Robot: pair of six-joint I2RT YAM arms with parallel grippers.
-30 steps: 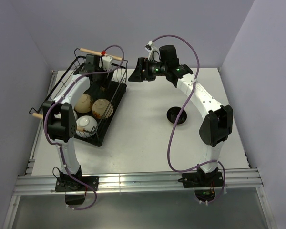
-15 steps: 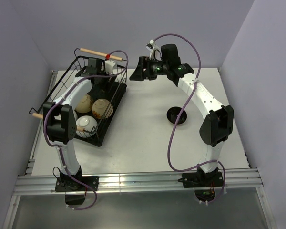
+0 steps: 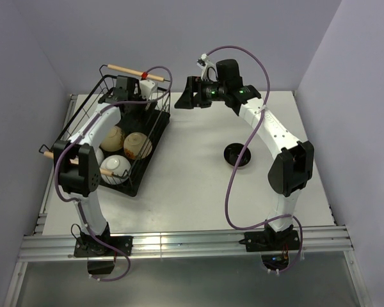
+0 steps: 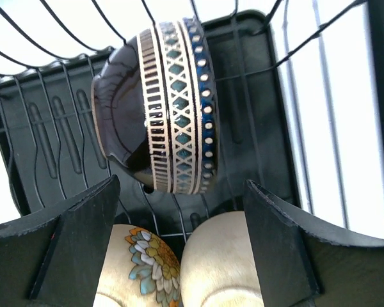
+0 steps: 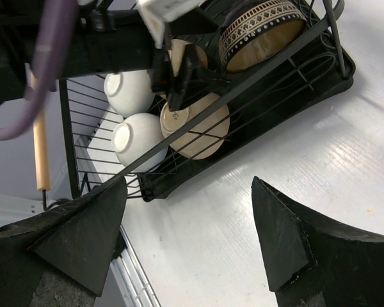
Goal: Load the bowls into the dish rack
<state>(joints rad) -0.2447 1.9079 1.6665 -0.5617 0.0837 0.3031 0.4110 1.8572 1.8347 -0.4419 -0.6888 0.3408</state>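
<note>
- Five of the six bowls appear loaded in the dish rack (image 3: 129,70), which sits on the left of the table (image 3: 192,192).
- The brown bowl (image 4: 157,105) stands on edge at the rack's far end. Two cream bowls (image 4: 221,262) and two white bowls (image 5: 137,137) lie nearer.
- The left gripper (image 4: 179,187) hangs inside the rack just beside the brown bowl, jaws spread and holding nothing.
- The black bowl (image 3: 233,156) sits alone on the table, well apart from the rack. It is the one bowl left to load.
- The right gripper (image 5: 189,182) hovers near the rack's far corner, jaws parted and empty.
- The right arm's purple cable (image 3: 229,185) drapes over the black bowl and may hinder a grasp.
</note>
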